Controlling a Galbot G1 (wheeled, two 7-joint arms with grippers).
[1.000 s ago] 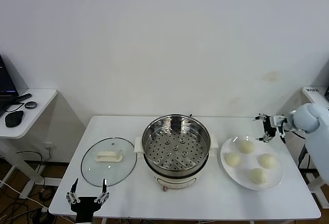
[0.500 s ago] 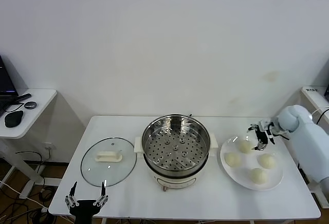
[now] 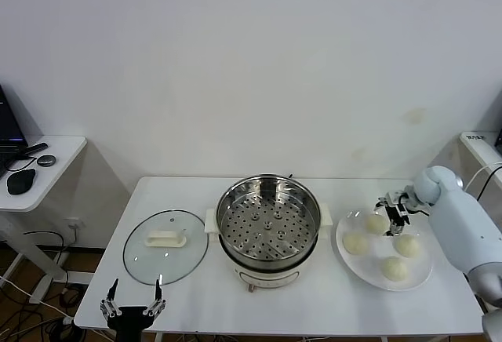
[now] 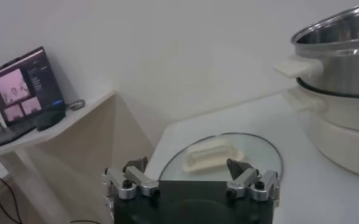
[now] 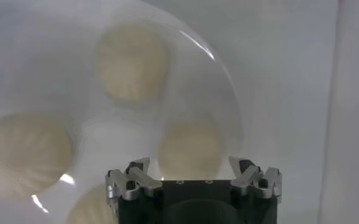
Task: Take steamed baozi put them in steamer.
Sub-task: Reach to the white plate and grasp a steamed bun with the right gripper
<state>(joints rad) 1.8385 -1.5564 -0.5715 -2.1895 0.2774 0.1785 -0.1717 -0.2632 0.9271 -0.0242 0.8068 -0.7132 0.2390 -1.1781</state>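
Currently, baozi: four cream-white steamed baozi (image 3: pixel 376 223) sit on a white plate (image 3: pixel 346 257) at the table's right side, none yet in the pot; the far one lies just under the working arm's fingers.
Steamer: the steel steamer (image 3: pixel 269 219) stands mid-table, uncovered, its perforated tray bare, just beside the plate.
Right gripper: the right gripper (image 3: pixel 394 208) hangs over the plate's far edge with jaws spread wide and nothing between them; its wrist camera looks straight down on the buns (image 5: pixel 190 150).
Step in hand: likely lining up on the nearest bun for a first pick.
How to do it well: centre the spread fingers on one dome so both sides meet it evenly, come straight down, close gently since the dough probably dents, and keep clear of the neighbouring buns.
Left gripper: the left gripper (image 3: pixel 133 305) waits at the table's near left edge, jaws apart and holding nothing.
Lid: a glass lid (image 3: pixel 165 246) with a white handle lies flat to the pot's left.
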